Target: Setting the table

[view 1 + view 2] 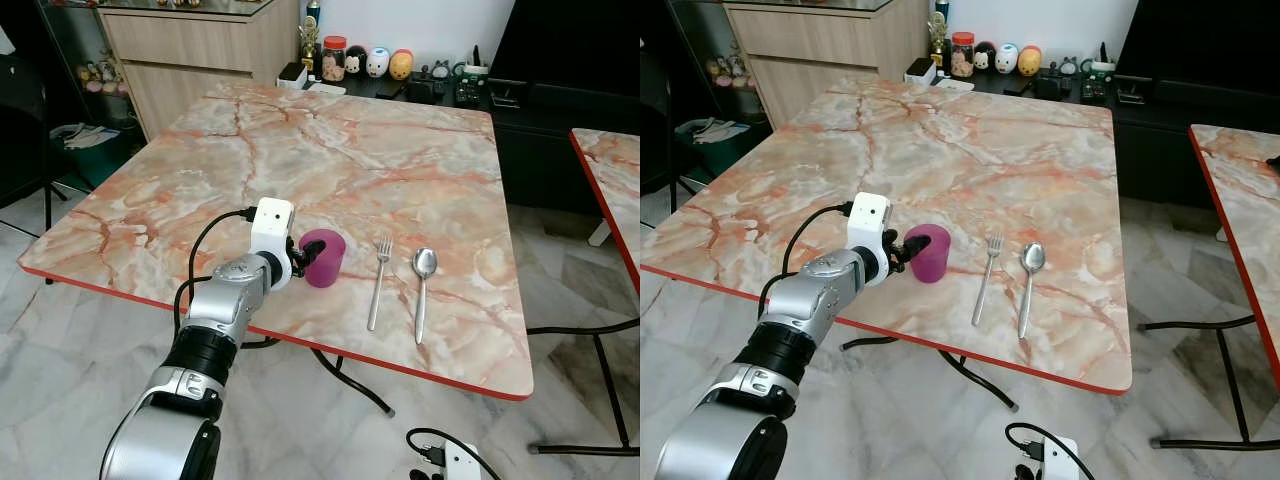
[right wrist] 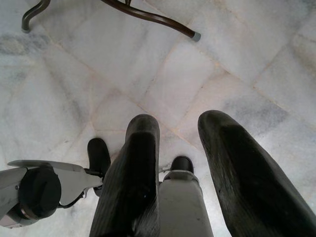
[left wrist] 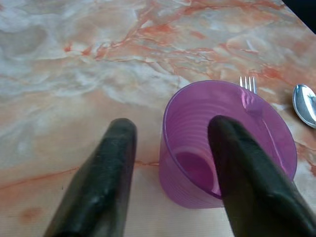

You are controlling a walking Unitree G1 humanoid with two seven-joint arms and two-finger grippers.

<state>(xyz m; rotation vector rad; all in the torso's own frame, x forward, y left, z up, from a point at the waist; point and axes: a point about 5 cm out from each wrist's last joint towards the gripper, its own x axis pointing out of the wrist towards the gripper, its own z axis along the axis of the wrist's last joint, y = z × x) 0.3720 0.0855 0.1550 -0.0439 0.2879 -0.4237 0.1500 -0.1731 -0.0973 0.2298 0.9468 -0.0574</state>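
Cup: purple plastic cup (image 1: 324, 257), upright on the desk (image 1: 330, 150), lower centre of the left eye view, near the front edge, just left of the fork (image 1: 378, 283) and spoon (image 1: 422, 291).
Left end effector (image 3: 170, 148): parted astride the cup wall, one finger (image 3: 247, 182) inside the mouth, the other (image 3: 101, 182) outside; not yet pinching.
Right end effector (image 2: 177, 163): hanging idle over the marble floor, fingers apart.
Risk: light cup likely to tip or skid toward the fork if closed off-centre or pushed sideways.
Second risk: thin wall could flex and slip out on lifting.
Arm pose: left arm stretched forward from lower left of frame, wrist level with the rim.
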